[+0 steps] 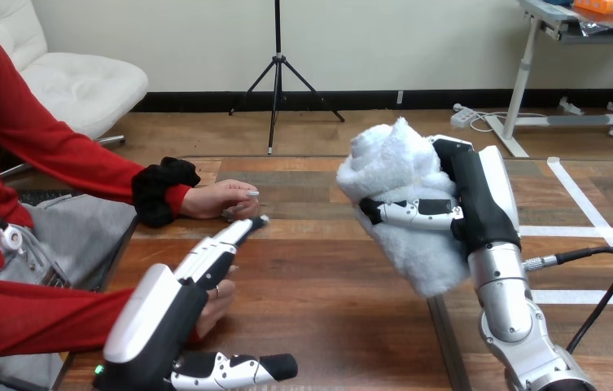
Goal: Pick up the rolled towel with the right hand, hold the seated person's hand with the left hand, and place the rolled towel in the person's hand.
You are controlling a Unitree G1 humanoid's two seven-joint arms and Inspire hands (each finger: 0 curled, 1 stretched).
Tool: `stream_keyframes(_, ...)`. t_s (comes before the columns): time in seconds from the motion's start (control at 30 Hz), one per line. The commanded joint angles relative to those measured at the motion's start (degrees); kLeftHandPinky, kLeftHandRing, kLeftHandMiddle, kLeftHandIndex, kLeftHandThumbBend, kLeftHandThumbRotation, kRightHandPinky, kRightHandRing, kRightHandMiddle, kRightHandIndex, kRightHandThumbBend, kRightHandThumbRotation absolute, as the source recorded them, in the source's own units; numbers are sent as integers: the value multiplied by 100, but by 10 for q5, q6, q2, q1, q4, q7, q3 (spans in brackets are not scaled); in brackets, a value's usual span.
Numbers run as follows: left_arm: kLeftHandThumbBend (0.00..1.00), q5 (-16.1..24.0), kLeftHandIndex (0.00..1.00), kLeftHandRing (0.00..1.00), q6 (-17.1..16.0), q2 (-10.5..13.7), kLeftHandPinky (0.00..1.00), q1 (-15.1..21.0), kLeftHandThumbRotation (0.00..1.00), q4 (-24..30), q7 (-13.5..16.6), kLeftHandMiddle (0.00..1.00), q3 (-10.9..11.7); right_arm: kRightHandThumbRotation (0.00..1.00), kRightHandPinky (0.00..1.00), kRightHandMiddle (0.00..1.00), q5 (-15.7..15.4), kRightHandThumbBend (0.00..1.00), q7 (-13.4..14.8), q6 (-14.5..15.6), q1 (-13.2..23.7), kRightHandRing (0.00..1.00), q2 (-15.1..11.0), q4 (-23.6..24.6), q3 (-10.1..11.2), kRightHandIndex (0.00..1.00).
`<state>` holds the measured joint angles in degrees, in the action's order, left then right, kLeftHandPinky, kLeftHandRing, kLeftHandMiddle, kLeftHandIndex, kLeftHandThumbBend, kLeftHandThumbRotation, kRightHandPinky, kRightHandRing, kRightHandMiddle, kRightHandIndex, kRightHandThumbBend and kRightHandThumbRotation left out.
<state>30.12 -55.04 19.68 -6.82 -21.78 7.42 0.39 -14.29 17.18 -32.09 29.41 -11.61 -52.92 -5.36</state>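
Observation:
My right hand (475,199) is raised over the table's right half and is shut on the rolled white towel (396,175). Its thumb lies across the front of the fluffy roll, which is tilted and off the wood. At the lower left, my left hand (160,314) reaches forward with straight fingers (225,244) and its thumb stretched along the bottom edge. The person's hand (220,303) with the red sleeve lies just under and beside that palm, not touching it. None of my left hand's fingers curl round it.
The person's other hand (223,199) rests on the wooden table (319,309) at the far left, just beyond my left fingertips. White tape lines (592,232) cross the table's right part. Bare wood lies between my two hands.

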Motion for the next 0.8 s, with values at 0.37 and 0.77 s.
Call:
stream_keyframes(0.37,100,35,99,98,67,35,96,37,58,55,25,98,11,0,24,40,7,74,17,-81,31,28,25,-59,14,38)
stream_keyframes(0.77,100,52,100,100,106,58,99,55,62,51,24,100,6,0,26,41,4,74,17,-98,34,29,33,-93,14,39)
